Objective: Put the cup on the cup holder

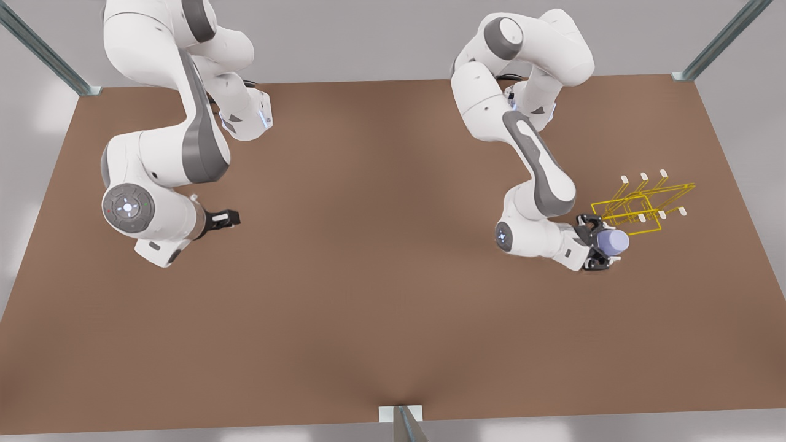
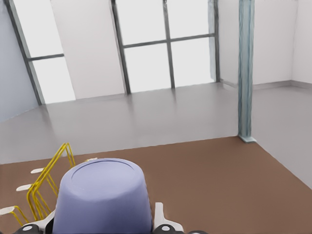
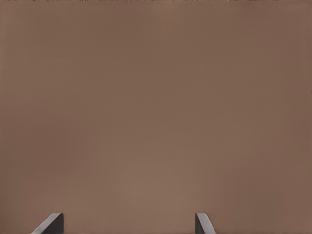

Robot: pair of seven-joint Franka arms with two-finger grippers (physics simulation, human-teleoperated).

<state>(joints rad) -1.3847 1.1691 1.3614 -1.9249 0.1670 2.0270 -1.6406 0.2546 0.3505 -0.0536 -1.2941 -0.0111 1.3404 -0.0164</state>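
The left gripper (image 1: 603,245), on the front view's right, has its fingers (image 2: 159,218) pinching the cup (image 1: 612,242), carried upside down above the counter (image 1: 368,294), so the carry is nearly done. Just beyond, toward the counter's far corner, stands the cup holder (image 1: 642,205); next the cup's mouth must be slipped over a white-capped prong (image 1: 662,214). The right gripper (image 1: 226,218) waits, fingers spread, over the counter's opposite half.

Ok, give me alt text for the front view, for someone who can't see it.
On the front view's right, the left gripper holds the lavender cup upside down beside the yellow wire cup holder on a brown table. On the front view's left, the right gripper waits, open.
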